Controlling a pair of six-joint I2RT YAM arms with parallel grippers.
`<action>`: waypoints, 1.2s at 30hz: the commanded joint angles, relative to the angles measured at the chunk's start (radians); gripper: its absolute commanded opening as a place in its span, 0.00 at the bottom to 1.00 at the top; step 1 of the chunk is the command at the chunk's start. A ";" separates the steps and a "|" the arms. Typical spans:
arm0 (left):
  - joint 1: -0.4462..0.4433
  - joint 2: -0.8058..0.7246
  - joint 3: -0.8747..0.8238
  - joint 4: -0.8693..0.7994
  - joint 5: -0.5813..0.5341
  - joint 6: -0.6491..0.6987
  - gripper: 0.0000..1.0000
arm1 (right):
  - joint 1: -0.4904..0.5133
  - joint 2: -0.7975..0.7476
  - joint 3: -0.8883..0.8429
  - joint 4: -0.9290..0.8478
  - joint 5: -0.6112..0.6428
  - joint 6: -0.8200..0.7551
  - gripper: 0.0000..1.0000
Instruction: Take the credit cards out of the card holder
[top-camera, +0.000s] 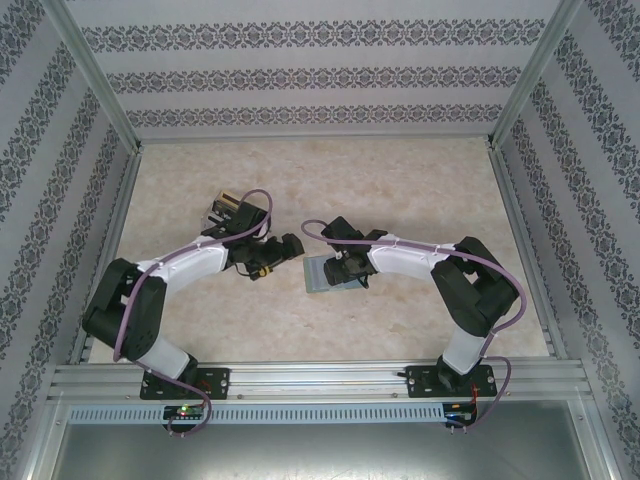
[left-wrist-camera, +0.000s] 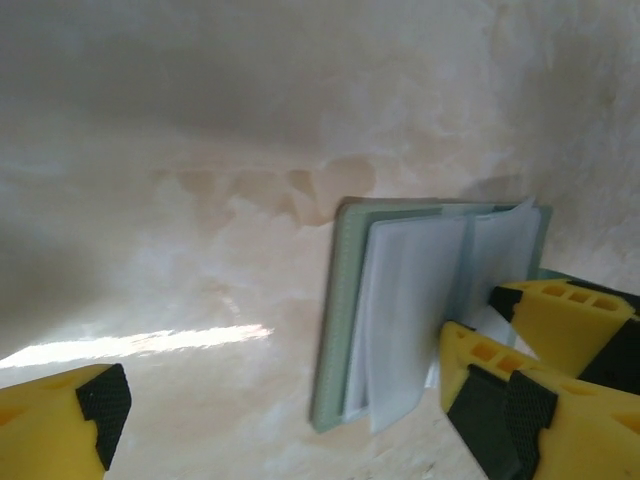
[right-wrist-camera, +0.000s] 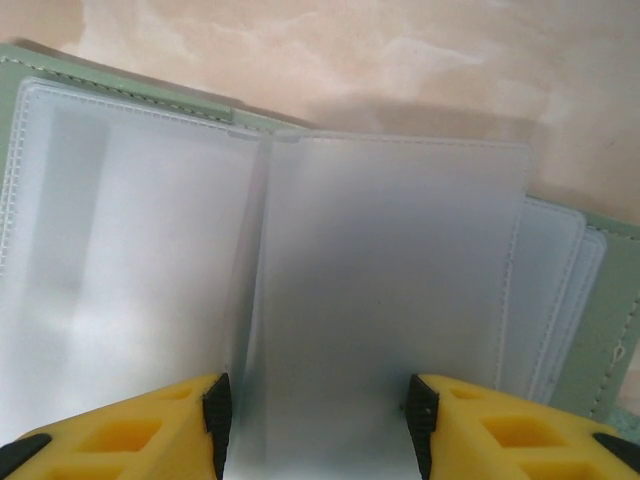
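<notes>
fingers (right-wrist-camera: 215, 415) of right gripper (right-wrist-camera: 315, 425) straddle card holder (right-wrist-camera: 615, 300) sleeve (right-wrist-camera: 390, 300), plain from its wrist.

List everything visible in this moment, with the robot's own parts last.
card holder: one, grey-green with frosted clear sleeves, lying open mid-table
small box: one, dark with tan inside, on the far side of the left arm's wrist
table: one, beige marbled
walls: grey-white patterned, on three sides
left gripper: one, yellow fingers, wide open, near the holder
right gripper: one, yellow fingers, apart, straddling a sleeve
</notes>
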 joint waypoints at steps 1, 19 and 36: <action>-0.025 0.035 0.049 0.052 0.021 -0.056 0.94 | -0.010 0.044 -0.037 0.003 0.030 0.009 0.52; -0.102 0.171 0.079 0.132 0.110 -0.126 0.49 | -0.011 0.053 -0.038 0.005 0.036 0.013 0.50; -0.103 0.217 0.060 0.197 0.154 -0.159 0.43 | -0.011 0.054 -0.036 0.005 0.031 0.011 0.49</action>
